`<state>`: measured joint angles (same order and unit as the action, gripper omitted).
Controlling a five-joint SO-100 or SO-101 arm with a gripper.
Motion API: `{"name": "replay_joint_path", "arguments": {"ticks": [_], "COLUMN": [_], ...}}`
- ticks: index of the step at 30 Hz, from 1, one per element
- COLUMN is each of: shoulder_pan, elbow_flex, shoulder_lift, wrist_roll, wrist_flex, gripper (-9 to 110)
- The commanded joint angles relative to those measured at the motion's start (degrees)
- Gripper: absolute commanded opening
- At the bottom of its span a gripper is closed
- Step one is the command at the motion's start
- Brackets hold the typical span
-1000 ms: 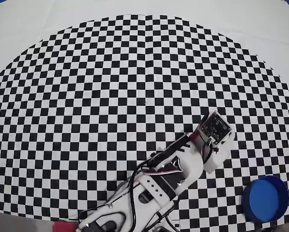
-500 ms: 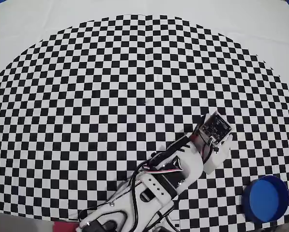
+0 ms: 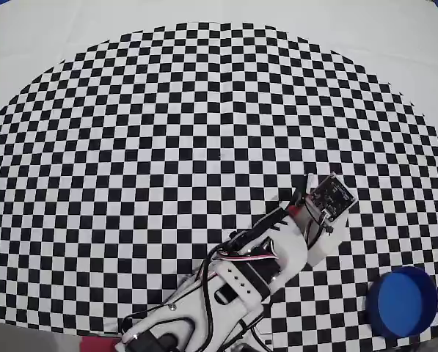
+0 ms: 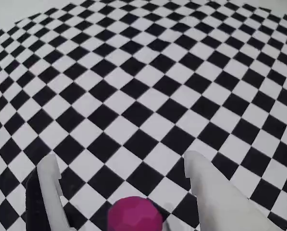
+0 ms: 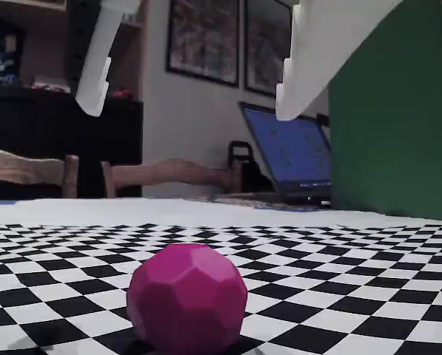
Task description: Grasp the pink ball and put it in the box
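I am looking at the pink ball (image 4: 134,213) sitting on the checkered table (image 4: 148,86). In the wrist view it is lying at the bottom edge, in the gap between the two white fingers (image 4: 54,192), a bit nearer the left one. In the fixed view the ball (image 5: 186,297) is resting down on the squares and the fingers are hanging high above it, one on each side. So the end effector (image 4: 121,180) is standing wide, holding nothing, and the ball is lying right under it, not touching it. I think coming straight down is what the grab needs, and then closing. In the overhead view I cannot see the ball, because the arm (image 3: 277,249) is covering it. The blue box (image 3: 402,301) is sitting in the bottom right corner of that view, well apart from the arm's tip, to the right and lower in the picture. I think that is the way I am going to carry the ball.
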<state>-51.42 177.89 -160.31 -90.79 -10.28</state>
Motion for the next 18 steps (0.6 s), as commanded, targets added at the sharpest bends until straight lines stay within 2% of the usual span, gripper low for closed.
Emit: {"name": "replay_joint_path", "arguments": {"ticks": [1,18], "shoulder_pan": [0.09,-0.26], "elbow_flex": [0.44,0.26], "shoulder_lift": [1.05,11.25], "wrist_roll": [0.35,1.58], "wrist_flex": [1.05,5.71], "gripper": [31,31]}}
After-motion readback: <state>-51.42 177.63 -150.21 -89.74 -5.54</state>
